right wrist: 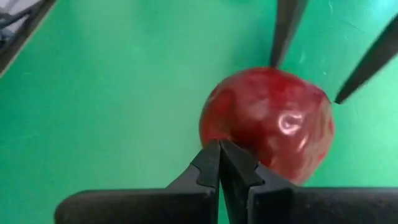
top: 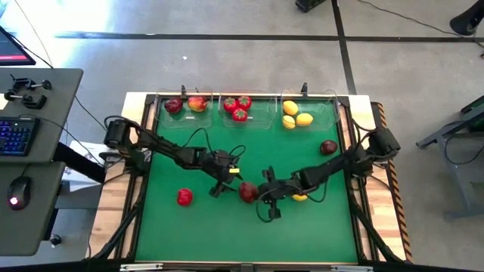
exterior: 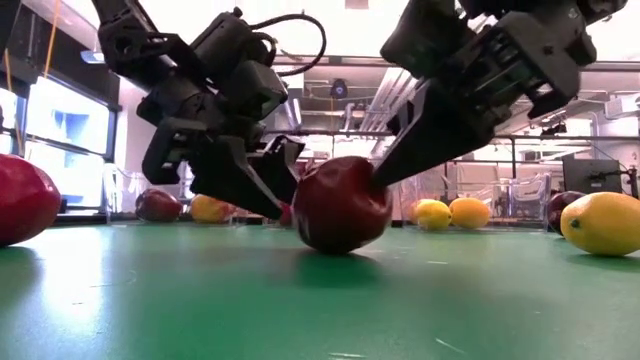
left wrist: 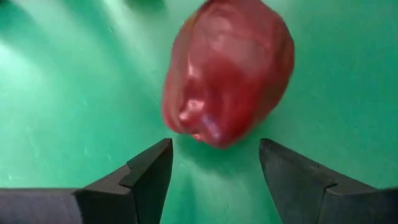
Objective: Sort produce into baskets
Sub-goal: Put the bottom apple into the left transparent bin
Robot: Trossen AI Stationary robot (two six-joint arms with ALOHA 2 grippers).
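Observation:
A dark red apple [top: 247, 192] rests on the green mat [top: 197, 234] near its middle. It also shows in the low view [exterior: 341, 204]. My left gripper [top: 224, 183] is open on the apple's left side, its fingers [left wrist: 149, 171] standing just short of the apple [left wrist: 227, 68] without touching it. My right gripper [top: 265, 193] is shut, with its tips against the apple's right side [right wrist: 267, 124]. Three clear bins [top: 246, 119] stand along the far edge, holding apples, red green-topped fruits and lemons. My right gripper touches the apple's upper right side [exterior: 378, 180] with the tips of its shut fingers [right wrist: 219, 155]. The fingers slant down from the table's right. The apple sits on the mat.
A red fruit [top: 184, 197] lies on the mat to the left. A lemon [top: 300, 196] lies under my right arm. A dark apple [top: 328, 147] lies at the right, nearer the bins. The mat's nearest third is free.

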